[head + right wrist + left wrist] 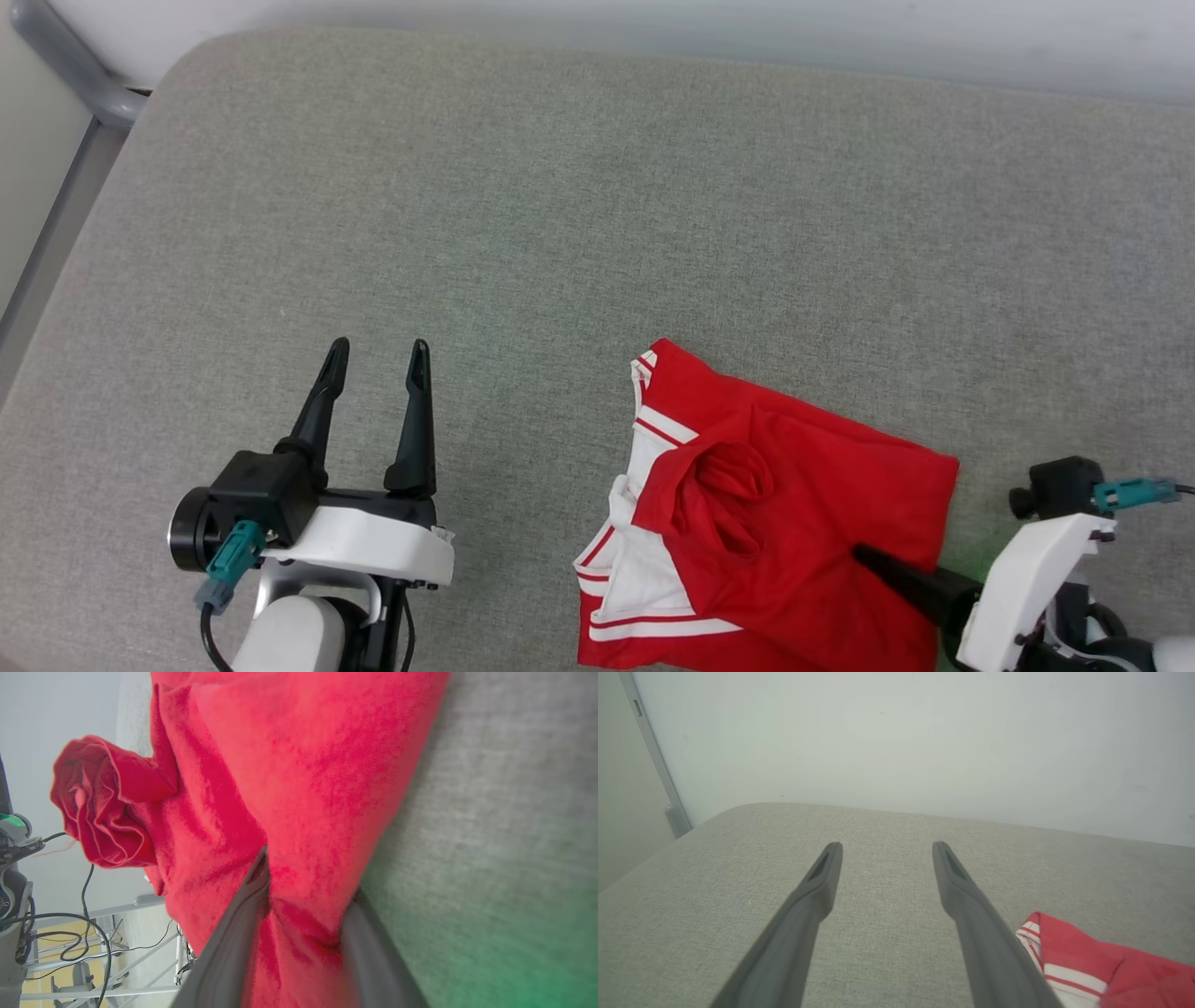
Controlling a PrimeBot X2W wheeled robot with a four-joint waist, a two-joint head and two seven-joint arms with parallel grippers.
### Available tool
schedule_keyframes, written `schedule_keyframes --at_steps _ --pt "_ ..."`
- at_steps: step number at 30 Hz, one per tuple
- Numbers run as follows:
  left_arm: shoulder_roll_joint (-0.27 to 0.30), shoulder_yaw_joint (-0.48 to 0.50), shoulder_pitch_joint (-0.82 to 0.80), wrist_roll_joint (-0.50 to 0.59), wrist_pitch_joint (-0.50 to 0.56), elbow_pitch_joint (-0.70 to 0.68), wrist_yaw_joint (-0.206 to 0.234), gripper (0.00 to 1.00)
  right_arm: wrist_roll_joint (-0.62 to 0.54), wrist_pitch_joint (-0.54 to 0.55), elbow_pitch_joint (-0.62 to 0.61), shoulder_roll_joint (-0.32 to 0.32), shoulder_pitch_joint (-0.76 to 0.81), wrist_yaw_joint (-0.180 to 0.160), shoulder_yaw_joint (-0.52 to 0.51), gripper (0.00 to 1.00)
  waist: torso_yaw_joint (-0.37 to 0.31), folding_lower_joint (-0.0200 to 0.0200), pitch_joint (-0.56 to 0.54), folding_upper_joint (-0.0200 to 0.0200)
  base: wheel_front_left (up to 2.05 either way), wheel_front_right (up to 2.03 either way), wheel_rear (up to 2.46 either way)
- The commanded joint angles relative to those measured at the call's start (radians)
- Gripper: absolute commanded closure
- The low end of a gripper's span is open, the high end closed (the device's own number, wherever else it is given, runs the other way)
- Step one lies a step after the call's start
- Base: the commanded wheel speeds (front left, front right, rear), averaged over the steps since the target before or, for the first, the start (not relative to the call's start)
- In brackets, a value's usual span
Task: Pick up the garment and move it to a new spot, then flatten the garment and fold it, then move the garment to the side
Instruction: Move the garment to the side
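Loosely folded, the red garment (803,485) lies on the grey cushion (560,233) at the robot's right. The right gripper (310,872) has its fingers either side of the garment's right edge, with fabric between them; whether they pinch it cannot be told. The left gripper (378,347) has its fingers spread apart, well to the left of the garment.

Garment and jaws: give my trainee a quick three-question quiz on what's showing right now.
1. True or false: the left jaws hold the garment.
2. The garment lies on: A) a grey cushion; B) a wooden table; C) a metal tray.
3. What sits between the right jaws?
Key: 1 false, they stand open over bare cushion beside it. 2 A. 3 Red cloth near the garment's right edge.
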Motion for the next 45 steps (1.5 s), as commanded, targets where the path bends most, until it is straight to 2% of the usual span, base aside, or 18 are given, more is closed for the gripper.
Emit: schedule_keyframes --at_steps 1,7,12,20,28,35,39,45 --pt "-0.004 0.007 -0.001 0.006 -0.007 0.003 -0.004 0.0 0.005 0.019 0.045 0.02 0.021 -0.005 0.037 1.0 -0.004 0.0 -0.008 0.0 0.0 0.0 0.0" --pt "-0.008 0.02 0.014 0.03 -0.007 0.012 -0.029 0.0 -0.056 -0.04 -0.031 -0.033 -0.009 -0.004 0.054 1.0 -0.028 0.0 -0.066 0.0 0.0 0.0 0.0" --pt "0.004 0.029 0.036 0.047 -0.005 0.01 -0.036 0.0 -0.206 -0.087 -0.093 -0.087 -0.029 -0.003 0.066 1.0 -0.087 0.0 -0.121 0.0 0.0 0.0 0.0" --pt "0.018 0.02 0.058 0.058 -0.005 -0.016 -0.04 0.0 -0.364 -0.027 -0.218 -0.179 -0.058 -0.003 0.051 1.0 -0.244 0.0 -0.138 0.0 0.0 0.0 0.0" --pt "0.042 0.01 0.014 0.077 0.007 -0.073 -0.04 0.0 -0.396 0.025 -0.266 -0.241 -0.138 -0.003 0.037 1.0 -0.442 0.0 -0.04 0.0 0.0 0.0 0.0" --pt "0.08 -0.011 -0.071 0.116 0.055 -0.151 -0.054 0.0 -0.392 -0.038 -0.144 -0.247 -0.266 -0.003 0.022 1.0 -0.554 0.0 0.097 0.0 0.0 0.0 0.0" --pt "0.098 -0.028 -0.132 0.14 0.085 -0.2 -0.067 0.0 -0.407 -0.101 -0.022 -0.259 -0.355 -0.003 -0.002 1.0 -0.567 0.0 0.179 0.0 0.0 0.0 0.0" --pt "0.117 -0.055 -0.204 0.171 0.127 -0.267 -0.082 0.0 -0.468 -0.193 0.167 -0.305 -0.495 -0.004 -0.066 1.0 -0.552 0.0 0.288 0.0 0.0 0.0 0.0"
